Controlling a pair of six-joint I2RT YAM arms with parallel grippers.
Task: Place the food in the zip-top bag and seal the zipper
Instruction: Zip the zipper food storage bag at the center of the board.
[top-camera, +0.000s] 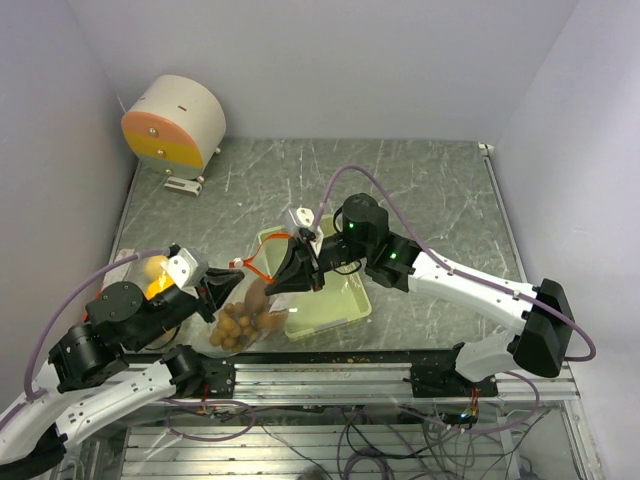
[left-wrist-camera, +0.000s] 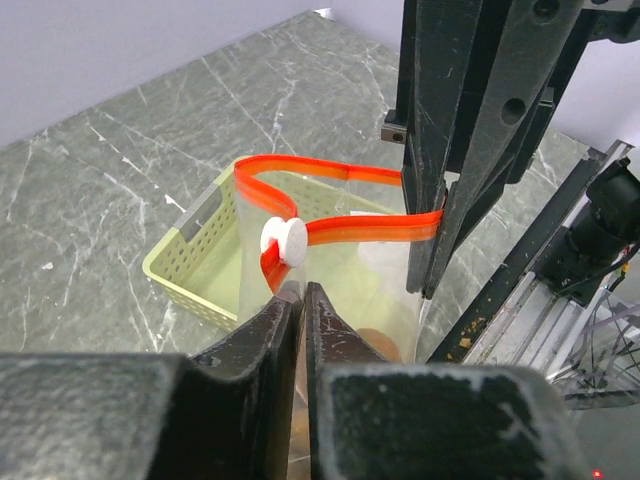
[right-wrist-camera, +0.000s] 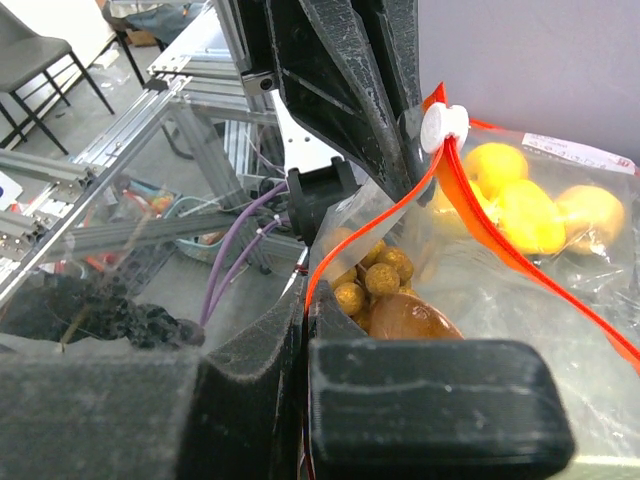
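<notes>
Zip-top bag (left-wrist-camera: 345, 285): held up by both ends of its mouth at the near edge of the table (top-camera: 420, 190), left of centre. Its belly sags down just beside the left wall of the tray (left-wrist-camera: 190, 255).

Left gripper (left-wrist-camera: 302, 292): jaws narrow, only a slit between them. The bag's corner is pinched there, directly under the white slider (left-wrist-camera: 284, 240).

Right gripper (right-wrist-camera: 305, 300): jaws fully together on the orange zipper (left-wrist-camera: 350, 228) at the opposite end.

Between the two grips the zipper gapes in an open loop, so it is not sealed.

Food: brown berries (right-wrist-camera: 372, 280) and a reddish-brown piece (right-wrist-camera: 410, 318) lie inside the film. Judged: loading done, sealing in hand.

Next move, judged: the left fingers must catch the slider itself, not the film beneath, and draw it along the track toward the right gripper. The right gripper must hold its end taut so the lips meet, since a slack loop would likely jam.

Surface: grey-green stone-patterned top with pale veins. The tray is pale green and perforated, near the near edge at centre. A cream-and-orange drum (top-camera: 175, 125) sits at the far left corner. Plain pale walls (top-camera: 330, 60) stand around, with aluminium rails (top-camera: 330, 375) and cables below the near edge.
</notes>
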